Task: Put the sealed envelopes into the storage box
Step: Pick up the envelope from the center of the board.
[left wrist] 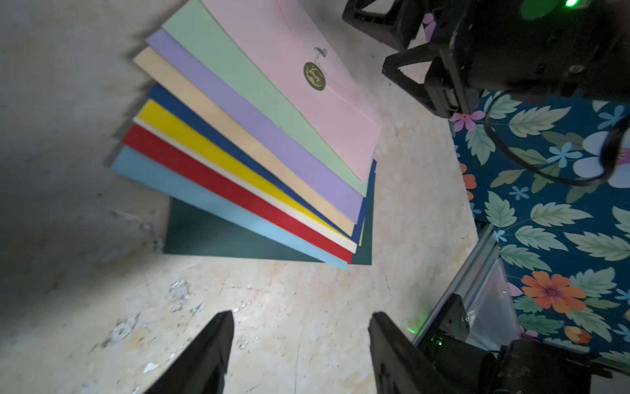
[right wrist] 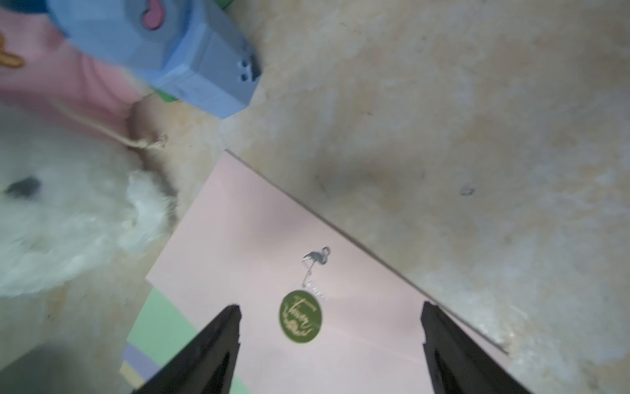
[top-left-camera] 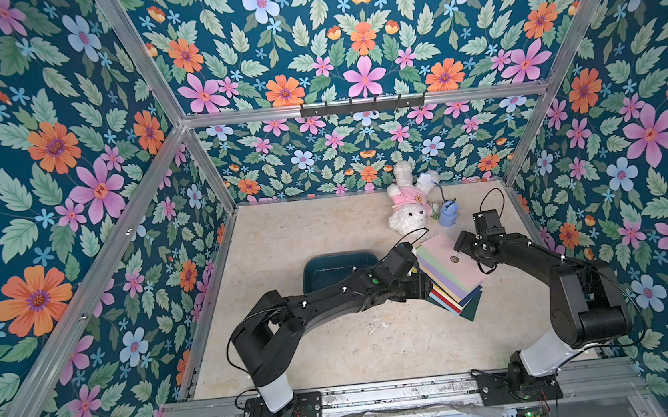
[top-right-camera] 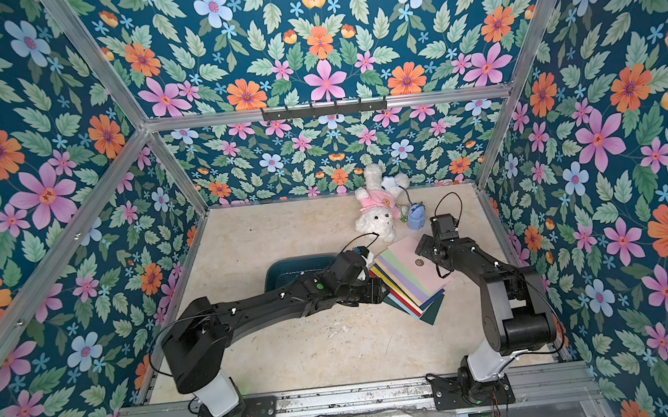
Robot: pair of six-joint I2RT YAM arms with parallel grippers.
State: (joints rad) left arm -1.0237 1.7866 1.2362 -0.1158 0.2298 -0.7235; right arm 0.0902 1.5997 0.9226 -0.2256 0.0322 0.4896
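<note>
Both grippers stand wide and hold nothing: the left gripper is raised beside the sealed envelopes, and the right gripper hangs over the pink top one. The stack is fanned and loose, so I think a pinch may drag several sheets or scatter them. The storage box, seemingly empty, sits behind the left arm, and a plush rabbit lies near the stack's far corner.

— Count of envelopes?
— Ten: one each in pink, pale green, lilac, tan, navy, yellow, cream, red, light blue, dark green.
— Stickers in sight?
— One.
— Box?
— One.
— Toys?
— One plush rabbit, one small blue plastic toy.
— Robot arms?
— Two.
</note>
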